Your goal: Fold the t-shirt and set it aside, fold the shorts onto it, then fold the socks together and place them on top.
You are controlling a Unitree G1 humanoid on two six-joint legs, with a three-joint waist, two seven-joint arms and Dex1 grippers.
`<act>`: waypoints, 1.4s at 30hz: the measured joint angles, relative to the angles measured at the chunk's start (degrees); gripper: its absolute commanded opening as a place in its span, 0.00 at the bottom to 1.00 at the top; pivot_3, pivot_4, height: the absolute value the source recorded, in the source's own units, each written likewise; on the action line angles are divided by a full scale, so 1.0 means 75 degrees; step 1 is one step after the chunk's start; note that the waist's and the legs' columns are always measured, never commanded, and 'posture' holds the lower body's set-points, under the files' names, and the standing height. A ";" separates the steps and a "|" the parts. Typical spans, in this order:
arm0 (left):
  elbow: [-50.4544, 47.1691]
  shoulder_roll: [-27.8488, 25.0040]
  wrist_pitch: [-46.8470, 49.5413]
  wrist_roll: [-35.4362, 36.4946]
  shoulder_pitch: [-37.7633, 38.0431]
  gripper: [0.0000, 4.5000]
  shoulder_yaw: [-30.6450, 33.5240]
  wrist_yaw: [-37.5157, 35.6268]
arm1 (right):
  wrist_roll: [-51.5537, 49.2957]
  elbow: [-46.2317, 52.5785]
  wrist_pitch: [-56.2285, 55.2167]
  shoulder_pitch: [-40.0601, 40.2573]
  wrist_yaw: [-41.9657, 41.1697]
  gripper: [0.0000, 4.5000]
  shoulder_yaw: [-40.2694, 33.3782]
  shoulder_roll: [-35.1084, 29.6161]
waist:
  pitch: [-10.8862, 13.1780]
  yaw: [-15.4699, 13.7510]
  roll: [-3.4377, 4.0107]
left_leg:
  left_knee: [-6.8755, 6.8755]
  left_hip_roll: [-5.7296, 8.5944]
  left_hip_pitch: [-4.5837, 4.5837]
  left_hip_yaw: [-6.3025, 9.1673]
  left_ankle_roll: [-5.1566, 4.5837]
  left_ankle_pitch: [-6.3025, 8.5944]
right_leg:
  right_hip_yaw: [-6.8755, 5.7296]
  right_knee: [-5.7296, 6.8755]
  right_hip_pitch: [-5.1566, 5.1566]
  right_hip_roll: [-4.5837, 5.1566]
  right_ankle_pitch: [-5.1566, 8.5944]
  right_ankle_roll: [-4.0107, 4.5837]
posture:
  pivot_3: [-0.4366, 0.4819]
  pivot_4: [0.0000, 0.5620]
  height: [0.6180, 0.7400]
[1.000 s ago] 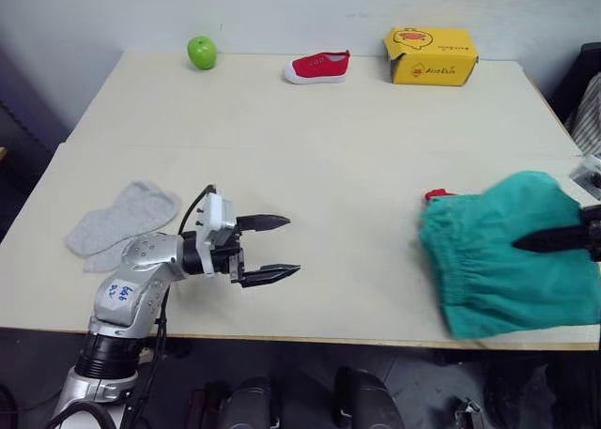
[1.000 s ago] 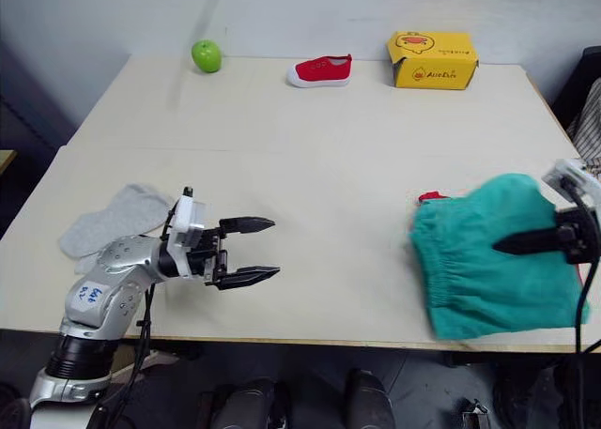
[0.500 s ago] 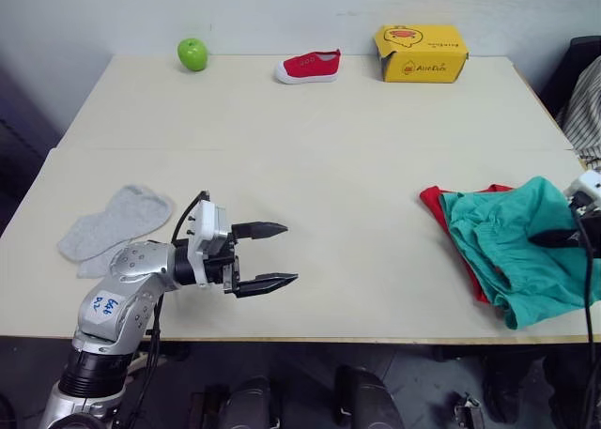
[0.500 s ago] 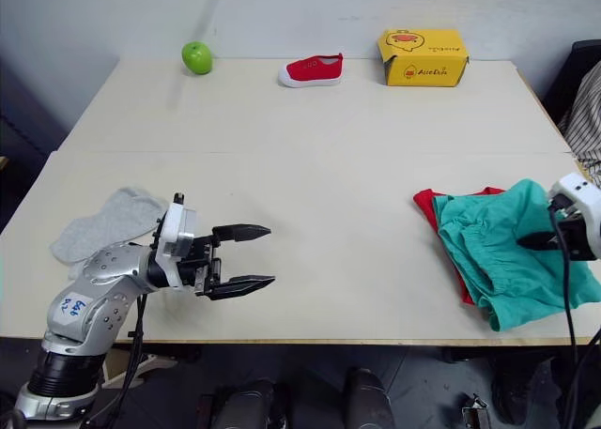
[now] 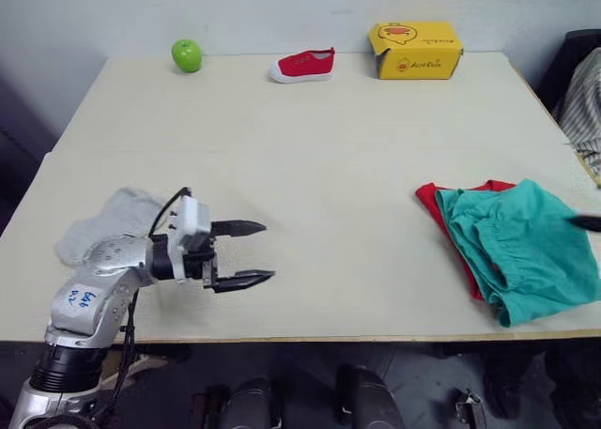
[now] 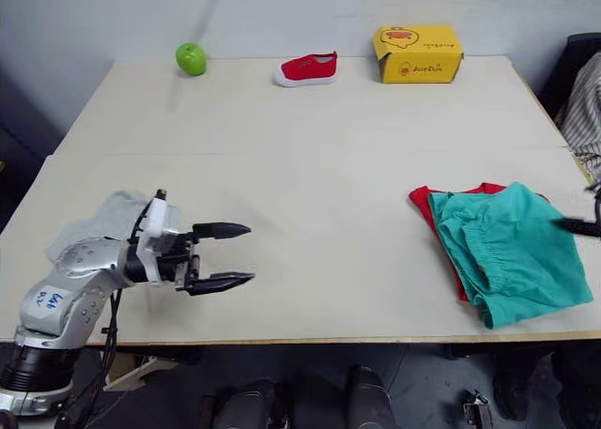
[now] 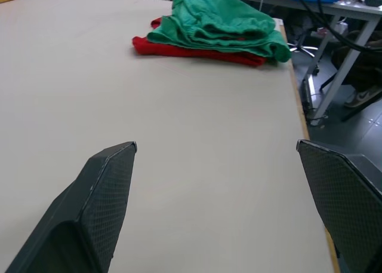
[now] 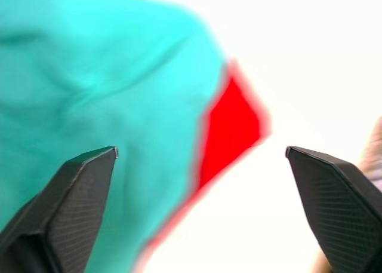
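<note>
The teal-green shorts (image 5: 521, 246) lie folded on the red t-shirt (image 5: 438, 202) at the table's right edge; the t-shirt's left and back rims show beneath them. My right gripper (image 8: 200, 149) hovers over this pile, open and holding nothing, and one black fingertip (image 5: 588, 222) shows at the shorts' right side. The grey socks (image 5: 111, 219) lie flat near the front left, partly hidden behind my left arm. My left gripper (image 5: 252, 252) is open just above the table to the right of the socks, pointing toward the pile, with nothing between its fingers.
Along the far edge of the beige table (image 5: 329, 157) stand a green apple (image 5: 187, 54), a small red shoe (image 5: 302, 65) and a yellow box (image 5: 415, 50). Striped cloth (image 5: 584, 100) hangs beyond the right edge.
My right gripper has opened and let go of the shorts, which now rest on the t-shirt, and it has drawn back to the right. The left gripper stays open in place.
</note>
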State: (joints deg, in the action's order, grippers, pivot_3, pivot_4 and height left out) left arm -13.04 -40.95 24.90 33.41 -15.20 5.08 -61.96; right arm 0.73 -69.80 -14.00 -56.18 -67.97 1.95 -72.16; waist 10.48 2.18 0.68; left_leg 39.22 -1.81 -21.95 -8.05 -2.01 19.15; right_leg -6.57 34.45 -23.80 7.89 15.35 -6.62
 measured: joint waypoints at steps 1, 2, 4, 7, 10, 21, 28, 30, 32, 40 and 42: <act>0.0068 -0.0050 -0.0003 0.0000 0.0025 1.00 0.0079 -0.0024 | -0.0018 0.0002 -0.0318 -0.0125 0.0145 0.99 -0.0108 0.0001 | 0.0002 0.0020 0.0003 | -0.0003 -0.0004 0.0008 -0.0010 0.0002 0.0001 | 0.0012 0.0001 0.0000 -0.0005 0.0000 0.0000 | 0.48 0.27 1.00; 0.0080 -0.0094 -0.0033 -0.0001 0.0060 1.00 0.0155 -0.0051 | -0.0052 0.0014 -0.0610 -0.0227 0.0205 0.99 -0.0264 0.0015 | 0.0006 0.0032 0.0003 | -0.0006 -0.0009 0.0013 -0.0017 0.0005 0.0003 | 0.0020 0.0002 0.0000 -0.0011 0.0001 0.0001 | 0.48 0.27 1.00; 0.0140 -0.0214 -0.0241 -0.0054 0.0244 1.00 0.0250 -0.0130 | -0.0294 0.0302 -0.0928 -0.0328 0.0015 0.99 -0.0540 0.0157 | 0.0006 0.0062 0.0003 | -0.0011 -0.0019 0.0029 -0.0032 0.0011 0.0007 | 0.0040 0.0001 0.0001 -0.0022 0.0001 0.0002 | 0.48 0.27 1.00; 0.0617 -0.0192 -0.0754 -0.0274 0.0495 1.00 0.0590 -0.0037 | -0.1142 0.1356 -0.0916 0.0157 -0.0820 0.99 -0.1112 0.0606 | 0.0009 0.0086 -0.0004 | -0.0016 -0.0034 0.0051 -0.0041 0.0014 0.0008 | 0.0050 0.0007 0.0012 -0.0034 0.0003 0.0005 | 0.48 0.27 1.00; 0.1107 -0.0048 -0.1274 -0.0432 0.0763 1.00 0.1133 0.0270 | -0.2097 0.3229 -0.0579 0.1588 -0.1176 0.99 -0.1614 0.1322 | 0.0012 0.0040 -0.0011 | -0.0013 -0.0039 0.0062 -0.0042 0.0014 0.0014 | 0.0053 0.0014 0.0022 -0.0030 0.0004 0.0007 | 0.48 0.27 1.00; 0.1542 0.0292 -0.3026 -0.1150 0.3859 1.00 0.4053 0.1598 | -0.3776 0.9506 0.0930 0.5957 0.0536 0.99 -0.1428 0.4947 | 0.0001 -0.0065 -0.0030 | -0.0014 -0.0042 0.0074 -0.0050 0.0005 0.0059 | 0.0066 0.0030 0.0007 0.0018 0.0009 0.0016 | 0.48 0.27 1.00; 0.2076 0.1041 -0.3466 -0.1026 0.5772 1.00 0.6292 0.2502 | -0.3474 0.9976 -0.0319 0.6943 0.0828 0.99 -0.1191 0.5896 | -0.0027 -0.0069 -0.0087 | -0.0019 -0.0031 0.0089 -0.0050 -0.0016 0.0094 | 0.0050 0.0007 0.0016 0.0057 0.0014 0.0026 | 0.48 0.27 1.00; 0.2304 0.1217 -0.3271 -0.0897 0.6232 1.00 0.6695 0.2683 | -0.3530 1.0089 -0.0321 0.7042 0.0834 0.99 -0.1186 0.5909 | -0.0041 -0.0062 -0.0110 | -0.0018 -0.0027 0.0098 -0.0054 0.0011 0.0123 | 0.0050 -0.0001 0.0018 0.0066 0.0015 0.0027 | 0.48 0.27 1.00; 0.2517 0.1355 -0.2991 -0.0833 0.6614 1.00 0.6930 0.2863 | -0.3640 1.0251 -0.0230 0.7122 0.0832 0.99 -0.1150 0.5908 | -0.0057 -0.0068 -0.0137 | -0.0018 -0.0030 0.0102 -0.0053 0.0011 0.0134 | 0.0051 -0.0001 0.0015 0.0068 0.0019 0.0034 | 0.48 0.27 1.00; 0.1376 0.1040 -0.1517 0.0018 0.6571 1.00 0.6879 0.3161 | -0.3752 1.0413 0.0063 0.7128 0.0832 0.99 -0.1125 0.5856 | -0.0091 -0.0207 -0.0193 | -0.0018 -0.0035 0.0102 -0.0024 0.0007 0.0148 | 0.0077 -0.0001 0.0006 0.0085 0.0037 0.0067 | 0.48 0.27 1.00; 0.0862 0.0483 -0.1047 0.0030 0.6130 1.00 0.6527 0.3317 | -0.3800 1.0409 0.0064 0.7047 0.0728 0.99 -0.1102 0.5833 | -0.0090 -0.0260 -0.0190 | -0.0018 -0.0037 0.0102 -0.0025 0.0043 0.0128 | 0.0077 0.0013 0.0016 0.0083 0.0040 0.0073 | 0.48 0.27 1.00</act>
State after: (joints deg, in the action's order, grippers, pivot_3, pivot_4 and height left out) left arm -6.58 -37.33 17.05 33.64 30.77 54.03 -37.08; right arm -27.78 8.27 -13.52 -3.33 -62.51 -6.32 -28.42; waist 9.80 0.23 -0.75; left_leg 39.09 -2.08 -21.19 -8.24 -1.69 20.11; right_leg -5.99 34.55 -23.68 8.52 15.64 -6.07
